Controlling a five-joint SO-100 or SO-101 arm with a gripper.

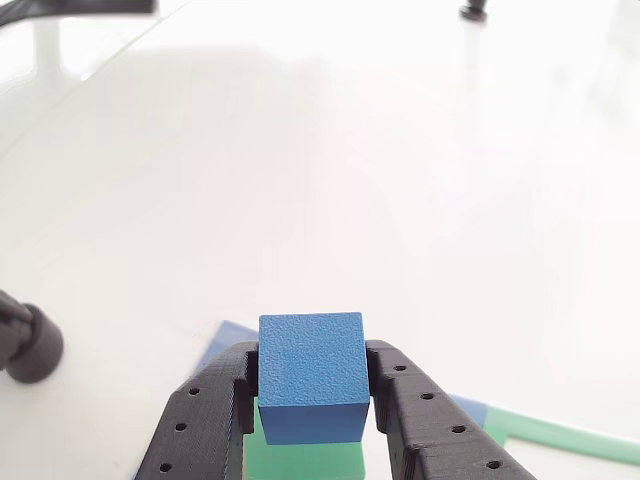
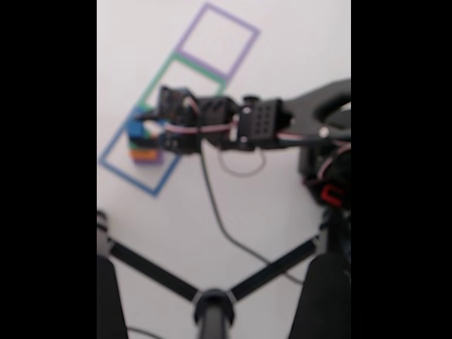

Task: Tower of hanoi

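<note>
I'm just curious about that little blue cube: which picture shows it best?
The other view: the blue cube sits sharp and close between the gripper fingers, above something green. The fixed view shows it as a blurred blue spot atop the coloured stack.

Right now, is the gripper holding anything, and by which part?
Yes: the gripper holds the blue cube by its two opposite side faces, one of the fingers pressed against each, with the green block right beneath it.

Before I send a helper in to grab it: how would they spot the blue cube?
Find the white table and the blue tape square at the end of the arm. A small stack of blocks stands in it. The blue cube sits on top, between the black gripper fingers, above green.
</note>
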